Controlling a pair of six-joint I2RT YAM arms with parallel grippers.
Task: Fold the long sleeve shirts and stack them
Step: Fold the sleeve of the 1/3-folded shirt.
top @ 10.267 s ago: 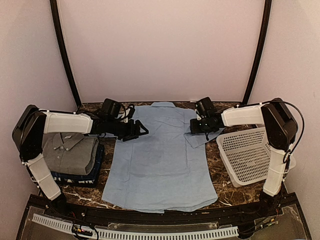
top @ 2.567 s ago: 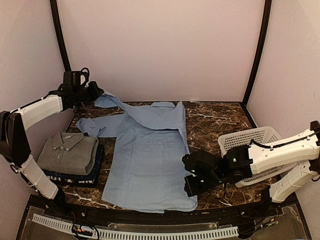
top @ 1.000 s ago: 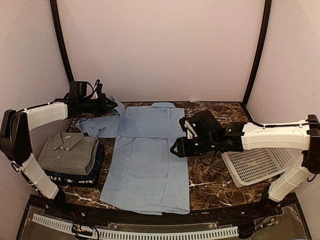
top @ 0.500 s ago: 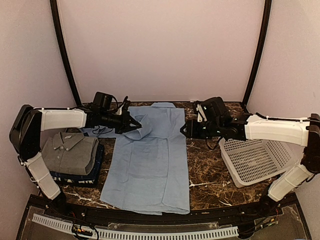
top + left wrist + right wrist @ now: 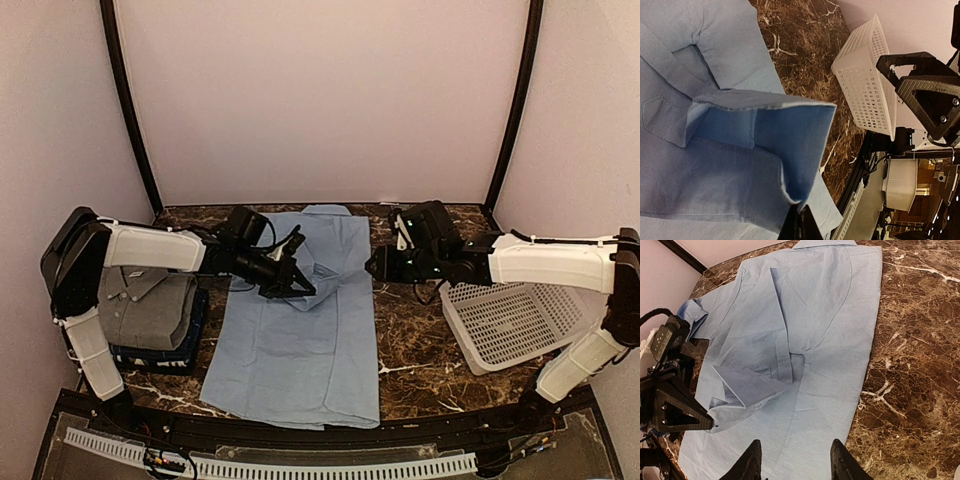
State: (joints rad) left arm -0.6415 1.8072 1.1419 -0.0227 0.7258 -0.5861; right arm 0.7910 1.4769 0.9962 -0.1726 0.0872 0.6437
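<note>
The light blue long sleeve shirt (image 5: pixel 300 345) lies flat in the middle of the table, its right side folded inward. My left gripper (image 5: pixel 303 288) is shut on the right sleeve (image 5: pixel 785 145) and holds it over the shirt's chest; the sleeve (image 5: pixel 745 385) drapes folded across the body. In the left wrist view the left gripper (image 5: pixel 801 227) pinches the cloth's edge. My right gripper (image 5: pixel 374 266) hovers open over the shirt's right edge with nothing between its fingers, and the right wrist view shows the same gripper (image 5: pixel 795 460) above the cloth (image 5: pixel 835 335). A folded grey shirt (image 5: pixel 140 305) sits on a dark navy one (image 5: pixel 150 357) at the left.
A white lattice basket (image 5: pixel 500 320) stands at the right of the table, also seen as the basket (image 5: pixel 865 85) in the left wrist view. Bare marble (image 5: pixel 920 355) lies between the shirt and the basket. A cable rail (image 5: pixel 300 465) runs along the near edge.
My left gripper has carried the sleeve from the back left corner rightward over the shirt's body. My right arm rose beside the shirt's right edge, then stayed nearly still.
</note>
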